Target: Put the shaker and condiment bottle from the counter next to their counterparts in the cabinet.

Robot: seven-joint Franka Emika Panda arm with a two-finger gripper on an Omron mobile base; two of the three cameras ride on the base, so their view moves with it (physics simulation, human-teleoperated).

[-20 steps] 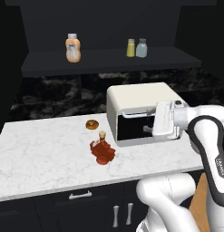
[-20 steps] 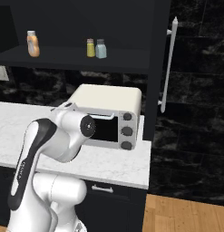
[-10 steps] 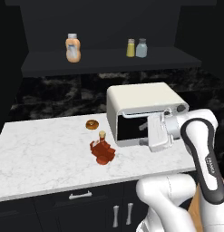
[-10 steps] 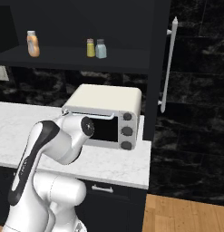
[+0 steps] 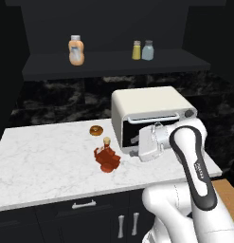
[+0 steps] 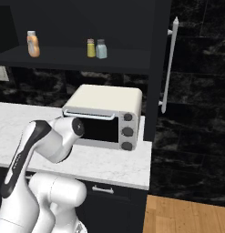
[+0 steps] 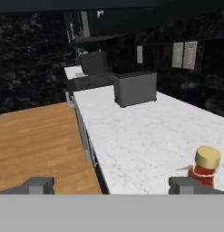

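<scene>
The grey-blue shaker [image 5: 148,50] [image 6: 101,48] stands on the dark cabinet shelf [image 5: 113,64] right beside the small yellow shaker [image 5: 136,50] [image 6: 90,48]. Further left on that shelf is the peach-orange squeeze bottle [image 5: 76,50] [image 6: 33,43]. The red-orange condiment bottle [image 5: 106,156] rests tilted on the marble counter [image 5: 47,161], cork cap uppermost. My gripper [image 5: 137,142] hangs low in front of the toaster oven, right of the bottle and apart from it. In the hand view the gripper [image 7: 111,186] is open and empty, with the bottle [image 7: 205,166] just past its right fingertip [image 7: 183,185].
A white toaster oven [image 5: 151,114] [image 6: 107,116] stands on the counter right behind my hand. A small brown ring-shaped pastry [image 5: 95,130] lies behind the bottle. Along the counter the hand view shows a grey toaster [image 7: 135,88] and wooden floor [image 7: 36,136] beyond the counter's edge.
My hand has come down and to the left across the toaster oven's front, closer to the condiment bottle. Nothing on the counter or shelf has moved.
</scene>
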